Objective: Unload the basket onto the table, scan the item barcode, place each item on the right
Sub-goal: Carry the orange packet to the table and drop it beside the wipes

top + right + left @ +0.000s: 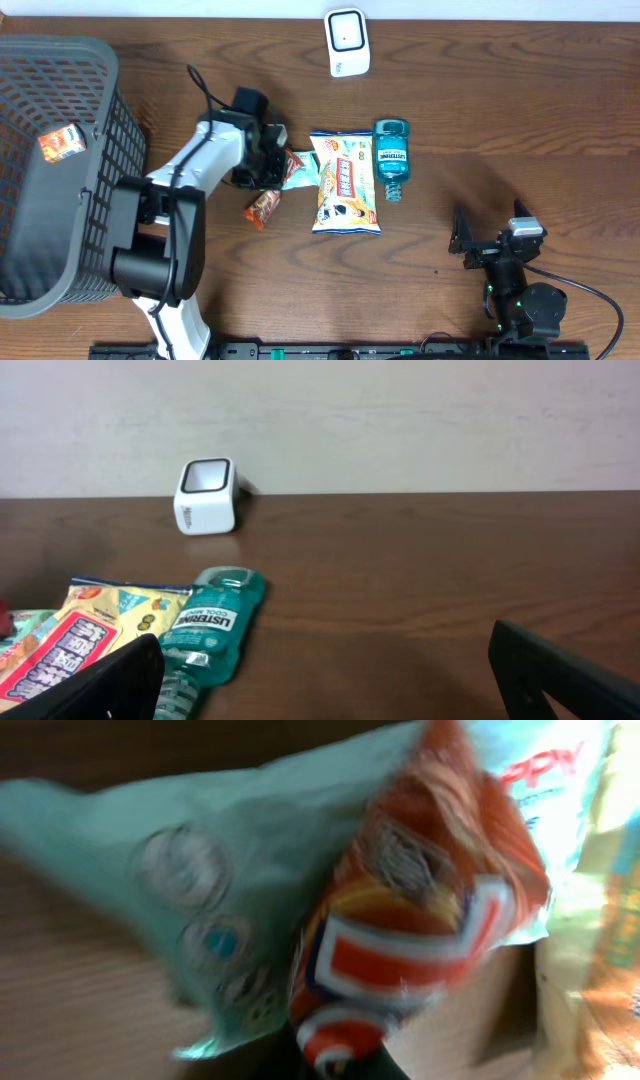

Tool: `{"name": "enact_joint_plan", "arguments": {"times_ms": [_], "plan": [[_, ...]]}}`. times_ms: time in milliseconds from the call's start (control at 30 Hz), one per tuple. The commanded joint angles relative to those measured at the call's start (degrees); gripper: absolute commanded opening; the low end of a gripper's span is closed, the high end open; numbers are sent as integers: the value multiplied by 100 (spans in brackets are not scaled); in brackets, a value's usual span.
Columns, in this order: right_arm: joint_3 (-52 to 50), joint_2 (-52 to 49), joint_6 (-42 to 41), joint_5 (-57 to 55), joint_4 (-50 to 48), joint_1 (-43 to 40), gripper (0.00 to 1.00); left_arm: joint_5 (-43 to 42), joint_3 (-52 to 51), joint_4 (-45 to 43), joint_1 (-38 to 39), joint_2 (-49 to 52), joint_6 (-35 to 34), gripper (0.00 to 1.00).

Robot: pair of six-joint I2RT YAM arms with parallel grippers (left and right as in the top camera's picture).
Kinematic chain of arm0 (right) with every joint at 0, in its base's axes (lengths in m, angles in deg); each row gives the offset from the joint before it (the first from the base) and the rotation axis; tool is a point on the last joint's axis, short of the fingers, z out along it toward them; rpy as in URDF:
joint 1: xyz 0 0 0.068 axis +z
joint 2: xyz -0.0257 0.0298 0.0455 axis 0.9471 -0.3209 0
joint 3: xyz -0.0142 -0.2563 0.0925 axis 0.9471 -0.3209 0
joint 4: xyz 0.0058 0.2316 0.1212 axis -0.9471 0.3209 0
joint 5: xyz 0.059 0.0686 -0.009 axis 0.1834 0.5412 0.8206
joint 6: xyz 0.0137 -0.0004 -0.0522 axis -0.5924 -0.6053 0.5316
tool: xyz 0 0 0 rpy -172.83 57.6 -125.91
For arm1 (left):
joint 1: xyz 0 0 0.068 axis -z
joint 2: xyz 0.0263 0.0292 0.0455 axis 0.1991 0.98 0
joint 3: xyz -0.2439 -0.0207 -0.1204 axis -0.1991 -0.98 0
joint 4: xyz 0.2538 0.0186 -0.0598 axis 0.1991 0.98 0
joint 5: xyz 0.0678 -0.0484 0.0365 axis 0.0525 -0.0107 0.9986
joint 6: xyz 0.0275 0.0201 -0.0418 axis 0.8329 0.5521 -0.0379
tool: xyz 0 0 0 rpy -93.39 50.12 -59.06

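Observation:
My left gripper (pixel 281 162) is shut on the end of a red, orange and white snack wrapper (pixel 420 910), which fills the blurred left wrist view above the gripper (pixel 345 1062). From above, that wrapper (pixel 293 162) lies at the left edge of the group of items. A pale teal packet (pixel 200 890) lies right behind it. The white barcode scanner (pixel 347 42) stands at the table's far edge, its window (pixel 208 476) facing up. My right gripper (pixel 488 246) rests open near the front right, with nothing between its fingers (pixel 120 682).
A large yellow snack bag (pixel 345 182) and a teal Listerine bottle (pixel 391 157) lie in the middle, the bottle (pixel 205 625) on its side. A small brown bar (pixel 263 207) lies by the left arm. A grey mesh basket (pixel 90 70) at the left holds an orange box (pixel 62 143).

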Motion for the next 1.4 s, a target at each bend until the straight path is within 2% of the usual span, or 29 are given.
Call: {"name": "enact_joint_plan", "arguments": {"times_ms": [0,100,200,300,367,433,500,1000,1367], "plan": [[-4,35,-37,-2,22,4,99,59,-219,-258,136,160,-155,8],[-4,35,-37,0,22,4,99,59,-409,-546,221,170,-155,8],[-4,35,-37,0,22,4,99,61,-507,-656,264,170,-155,17],[-4,35,-37,-2,22,4,99,59,-553,-678,269,170,-155,38],[-4,35,-37,0,22,4,99,61,-588,-732,269,170,-153,73],[-4,35,-37,0,22,4,99,61,-625,-782,269,170,-153,86],[-4,35,-37,0,22,4,99,59,-664,-824,269,170,-153,93],[-4,35,-37,0,22,4,99,61,-656,-787,267,22,-264,96],[-4,35,-37,0,22,4,99,63,-505,-723,267,-1716,-258,96]]}}
